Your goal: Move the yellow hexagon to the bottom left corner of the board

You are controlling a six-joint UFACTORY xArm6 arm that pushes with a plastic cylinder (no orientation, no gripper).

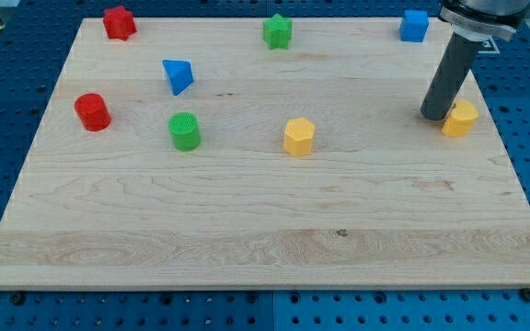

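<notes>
Two yellow blocks are on the wooden board (247, 211). One yellow block (460, 119), which looks like a heart, sits near the view's right edge of the board. The other yellow block (298, 136), the many-sided hexagon, sits near the middle. My tip (433, 117) rests on the board just left of the right-hand yellow block, touching it or nearly so. The dark rod rises from the tip toward the view's top right.
A red star (119, 22) is at the top left, a green star (278, 31) at top centre and a blue cube (414, 26) at top right. A blue triangle (178, 75), a red cylinder (91, 111) and a green cylinder (184, 131) stand on the left half.
</notes>
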